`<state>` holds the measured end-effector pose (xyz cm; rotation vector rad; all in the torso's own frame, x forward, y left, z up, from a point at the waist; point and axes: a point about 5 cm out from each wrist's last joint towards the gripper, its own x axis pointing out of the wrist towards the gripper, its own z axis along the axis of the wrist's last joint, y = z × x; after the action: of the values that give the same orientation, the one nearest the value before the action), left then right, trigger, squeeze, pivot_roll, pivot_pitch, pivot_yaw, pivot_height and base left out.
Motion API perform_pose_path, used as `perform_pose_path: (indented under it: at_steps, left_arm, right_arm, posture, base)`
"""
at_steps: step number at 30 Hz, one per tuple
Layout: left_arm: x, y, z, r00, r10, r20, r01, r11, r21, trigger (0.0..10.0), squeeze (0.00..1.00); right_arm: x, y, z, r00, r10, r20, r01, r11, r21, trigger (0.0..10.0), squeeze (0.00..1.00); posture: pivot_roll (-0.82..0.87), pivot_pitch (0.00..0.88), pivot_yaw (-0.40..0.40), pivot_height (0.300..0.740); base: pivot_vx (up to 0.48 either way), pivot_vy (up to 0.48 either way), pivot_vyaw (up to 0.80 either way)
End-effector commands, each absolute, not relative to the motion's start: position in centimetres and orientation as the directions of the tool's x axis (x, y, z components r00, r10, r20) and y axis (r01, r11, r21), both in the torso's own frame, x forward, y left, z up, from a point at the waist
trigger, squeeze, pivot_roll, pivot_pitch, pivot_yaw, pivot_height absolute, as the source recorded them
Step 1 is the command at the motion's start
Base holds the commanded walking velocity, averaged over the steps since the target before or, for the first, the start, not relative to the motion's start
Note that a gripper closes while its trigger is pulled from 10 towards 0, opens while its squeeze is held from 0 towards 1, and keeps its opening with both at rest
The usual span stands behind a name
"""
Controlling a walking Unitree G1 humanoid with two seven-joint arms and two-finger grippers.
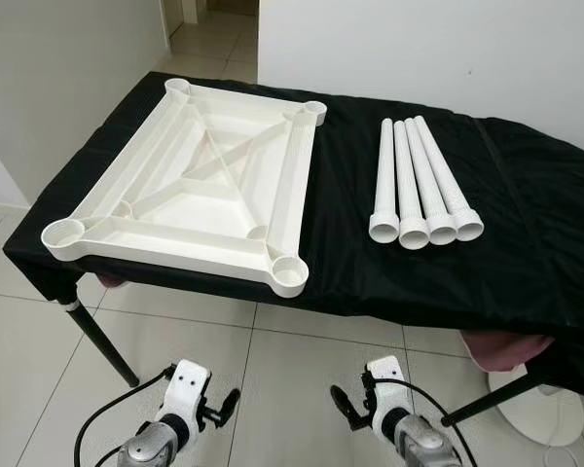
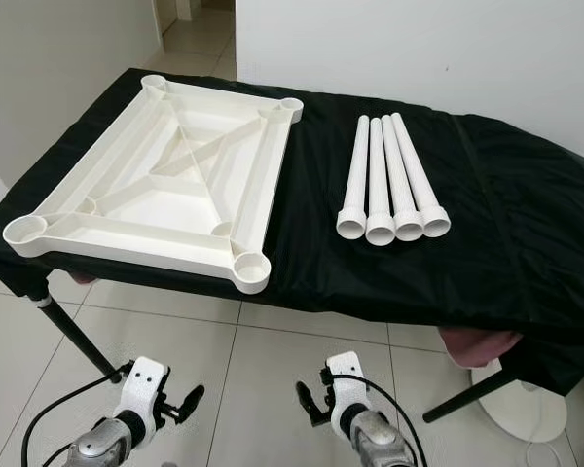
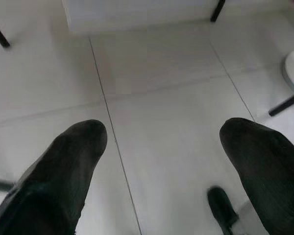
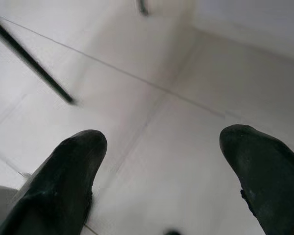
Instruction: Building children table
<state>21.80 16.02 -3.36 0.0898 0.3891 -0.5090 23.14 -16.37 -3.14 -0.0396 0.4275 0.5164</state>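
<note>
Upturned white plastic tabletop [image 1: 190, 190] and four white plastic tube legs [image 1: 420, 183] on a black-cloth-covered table [image 1: 526, 243]; both grippers low over the tiled floor [image 1: 273, 360].

Tabletop on the left: smooth moulded plastic, ribbed underside with diagonal braces, round sockets at the corners, near edge at the table's front. To its right, apart from it, the legs lie side by side, touching, flared ends toward the robot. No writing readable. Left gripper [image 3: 161, 161] and right gripper [image 4: 161, 161]: matte black fingers spread wide, nothing held.
</note>
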Motion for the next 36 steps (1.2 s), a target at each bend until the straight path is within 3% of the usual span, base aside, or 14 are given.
perform_pose_path:
  at_steps: [1,7,9,10,12,19,27,30,34,36]
  left_arm:
    - [21.2,15.1,-2.7,0.65,-0.682,-0.336,0.701,0.708,-0.082,10.0,0.0]
    - [21.5,14.5,-1.1,0.584,-0.769,-0.26,0.777,0.623,-0.094,10.0,0.0]
    - [21.7,13.6,1.4,0.509,-0.845,-0.163,0.843,0.528,-0.104,10.0,0.0]
    - [21.7,13.6,1.4,0.509,-0.845,-0.163,0.843,0.528,-0.104,10.0,0.0]
    - [21.9,12.3,3.8,0.452,-0.888,-0.089,0.886,0.458,-0.074,10.0,0.0]
    - [22.0,11.1,6.2,0.42,-0.907,-0.024,0.907,0.421,-0.02,10.0,0.0]
    - [22.5,10.9,9.8,0.413,-0.909,0.053,0.909,0.415,0.028,10.0,0.0]
    - [22.6,10.9,11.0,0.427,-0.9,0.089,0.903,0.43,0.018,10.0,0.0]
    - [23.2,10.5,14.3,0.486,-0.855,0.18,0.873,0.486,-0.047,10.0,0.0]
    - [23.2,10.5,14.3,0.486,-0.855,0.18,0.873,0.486,-0.047,10.0,0.0]
  right_arm:
    - [23.2,-16.7,-2.6,0.756,0.539,-0.372,-0.553,0.829,0.078,10.0,0.0]
    - [23.7,-17.0,-1.2,0.68,0.657,-0.325,-0.671,0.737,0.086,10.0,0.0]
    - [24.3,-17.4,0.4,0.583,0.761,-0.284,-0.776,0.625,0.083,10.0,0.0]
    - [24.3,-17.4,0.4,0.583,0.761,-0.284,-0.776,0.625,0.083,10.0,0.0]
    - [24.9,-17.4,2.4,0.503,0.834,-0.229,-0.846,0.529,0.069,10.0,0.0]
    - [25.5,-16.7,4.9,0.455,0.881,-0.128,-0.882,0.466,0.069,10.0,0.0]
    - [26.5,-16.3,8.2,0.453,0.891,0.024,-0.89,0.45,0.073,10.0,0.0]
    - [27.1,-16.5,9.0,0.48,0.874,0.078,-0.876,0.471,0.106,10.0,0.0]
    - [29.1,-16.5,11.6,0.588,0.774,0.236,-0.809,0.551,0.206,10.0,0.0]
    - [29.1,-16.5,11.6,0.588,0.774,0.236,-0.809,0.551,0.206,10.0,0.0]
  posture:
    - [0.0,0.0,-0.041,0.74]
    - [0.0,0.0,-0.044,0.74]
    - [0.0,0.0,-0.046,0.74]
    - [0.0,0.0,-0.046,0.74]
    - [0.0,0.0,-0.047,0.74]
    - [0.0,0.0,-0.047,0.74]
    - [0.0,0.0,-0.043,0.74]
    - [0.0,0.0,-0.042,0.74]
    - [0.0,0.0,-0.041,0.74]
    - [0.0,0.0,-0.041,0.74]
  base:
    - [0.0,0.0,0.0]
    - [0.0,0.0,0.0]
    - [0.0,0.0,0.0]
    - [0.0,0.0,0.0]
    - [0.0,0.0,0.0]
    - [0.0,0.0,0.0]
    - [0.0,0.0,0.0]
    - [0.0,0.0,0.0]
    - [0.0,0.0,0.0]
    - [0.0,0.0,0.0]
